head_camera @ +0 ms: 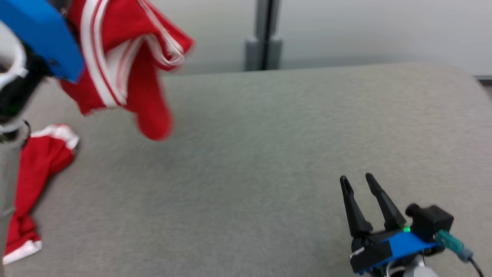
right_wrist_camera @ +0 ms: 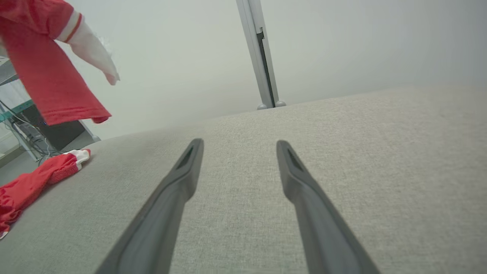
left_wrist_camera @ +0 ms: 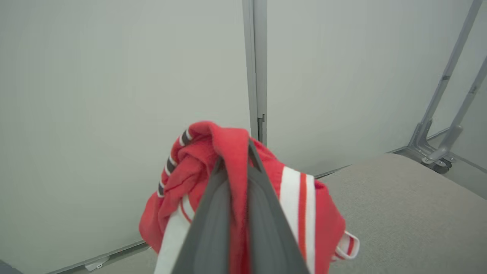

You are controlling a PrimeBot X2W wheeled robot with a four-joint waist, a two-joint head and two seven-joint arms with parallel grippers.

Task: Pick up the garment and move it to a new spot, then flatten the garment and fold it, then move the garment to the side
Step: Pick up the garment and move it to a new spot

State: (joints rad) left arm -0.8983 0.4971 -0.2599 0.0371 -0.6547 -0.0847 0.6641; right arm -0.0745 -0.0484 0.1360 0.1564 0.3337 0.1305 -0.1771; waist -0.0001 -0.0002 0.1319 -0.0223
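We pinch one downward-hanging red garment [head_camera: 127, 65] in left fingers [left_wrist_camera: 207, 228]; right fingers [head_camera: 353, 211] spread; another red piece [head_camera: 38, 165] lies on counter [head_camera: 269, 154].

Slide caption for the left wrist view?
Left gripper shut on the bunched red-and-white garment, held above the grey fabric surface.

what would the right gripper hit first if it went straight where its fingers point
The right gripper would probably meet the white partition behind the grey table top; nothing lies before it, though depth is unclear. The red garment hangs off left.

2 red garment pieces [head_camera: 127, 57] [head_camera: 38, 165], 2 hands [left_wrist_camera: 236, 152] [head_camera: 356, 177], 1 table [head_camera: 269, 134]
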